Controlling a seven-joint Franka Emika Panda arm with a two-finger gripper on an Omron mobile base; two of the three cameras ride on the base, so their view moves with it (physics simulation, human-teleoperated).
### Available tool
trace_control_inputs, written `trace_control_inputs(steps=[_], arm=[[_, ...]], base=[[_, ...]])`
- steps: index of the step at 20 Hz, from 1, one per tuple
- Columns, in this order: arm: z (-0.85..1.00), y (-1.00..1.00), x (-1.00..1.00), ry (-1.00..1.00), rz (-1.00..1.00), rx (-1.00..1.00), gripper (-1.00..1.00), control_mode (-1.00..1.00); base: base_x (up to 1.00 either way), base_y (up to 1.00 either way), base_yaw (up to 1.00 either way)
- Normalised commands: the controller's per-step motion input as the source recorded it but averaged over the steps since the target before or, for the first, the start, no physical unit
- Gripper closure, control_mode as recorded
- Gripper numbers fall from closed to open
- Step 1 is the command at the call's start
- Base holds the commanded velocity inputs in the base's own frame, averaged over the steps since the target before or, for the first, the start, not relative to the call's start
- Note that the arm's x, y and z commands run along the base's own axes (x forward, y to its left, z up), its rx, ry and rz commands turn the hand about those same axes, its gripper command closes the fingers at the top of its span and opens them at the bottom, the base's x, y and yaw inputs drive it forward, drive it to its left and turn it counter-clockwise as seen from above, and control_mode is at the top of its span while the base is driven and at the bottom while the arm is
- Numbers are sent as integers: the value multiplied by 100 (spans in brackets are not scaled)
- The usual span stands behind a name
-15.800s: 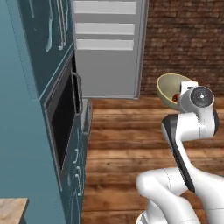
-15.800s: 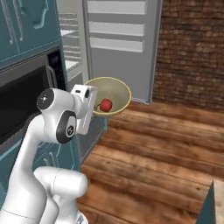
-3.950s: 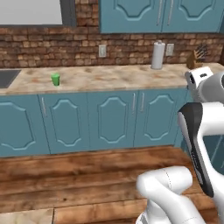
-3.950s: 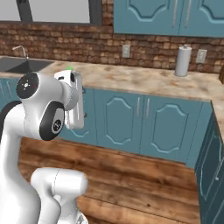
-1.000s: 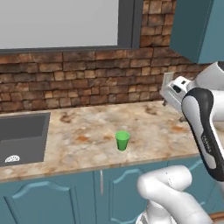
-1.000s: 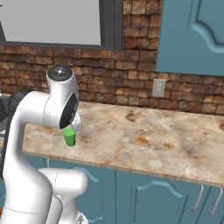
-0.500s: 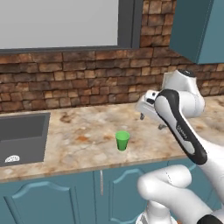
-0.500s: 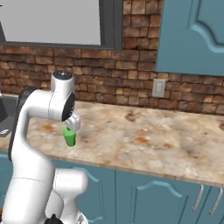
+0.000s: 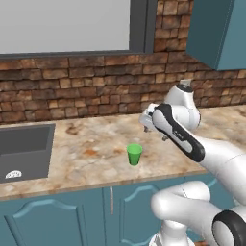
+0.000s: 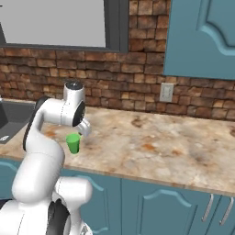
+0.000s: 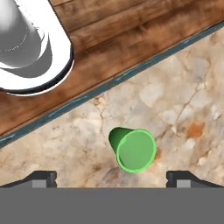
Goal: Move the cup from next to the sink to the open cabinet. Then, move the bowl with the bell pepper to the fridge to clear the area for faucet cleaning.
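Gripper (image 11: 111, 177) spread wide, nothing between the jaws; only the two dark fingertips (image 11: 41, 177) show at the bottom of the hand view, set far apart. It points down at the counter (image 11: 183, 100) from above. In the left base view the gripper (image 9: 150, 126) hangs above the stone top, up and a little right of the cup (image 9: 134, 154), clear of it. The cup (image 11: 132, 149) stands upright on the counter, open mouth facing the hand camera, long axis vertical and so roughly in line with the gripper's approach. It lies just ahead of the fingertip line and slightly toward the right-hand tip, not yet between the jaws. Cup (image 10: 72, 143) sits near the counter's front edge, well right of the sink (image 9: 24, 149). Judgement: a later step of the task, cup not yet taken; the coming move looks like a small forward shift to centre the cup, then a straight descent. Risk: a tip clipping the rim and toppling the light tumbler.
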Motion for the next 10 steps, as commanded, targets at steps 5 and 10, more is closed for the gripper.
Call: trace_control_inputs(steps=[5,10], arm=[[-53,20,36,10,5,0,-100,-100],[-54,15,25,8,5,-1,-100,-100]], base=[[0,0,0],[0,0,0]])
